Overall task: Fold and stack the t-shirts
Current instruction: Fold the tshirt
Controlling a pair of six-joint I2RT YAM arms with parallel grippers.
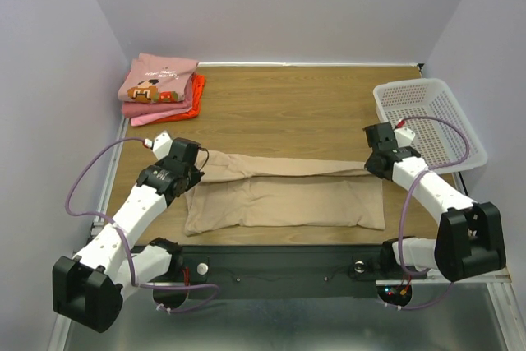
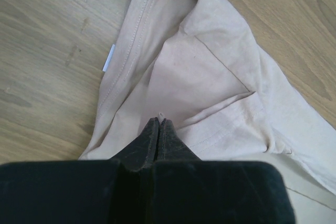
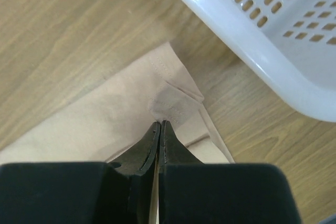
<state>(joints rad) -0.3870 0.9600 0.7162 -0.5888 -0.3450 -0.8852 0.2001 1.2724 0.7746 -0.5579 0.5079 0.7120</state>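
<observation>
- The wooden table carries everything. The tan shirt is spread across its near-middle, running left to right, with the far edge flipped over into a narrow band.
- The white basket sits on the right, near the shirt's right end, and looks to be apart from it.
- The pile of folded pink and orange-red shirts is in the far left corner, well apart from the tan one.
- The left gripper is pinched tight on cloth near the collar and sleeve. The right gripper is clamped on the doubled-up hem corner.
- Handling-wise, I'd guess it's light, floppy cotton that sags and creases the second it goes slack. Best bet is to grab the thicker seams at both ends and keep the edge taut.
</observation>
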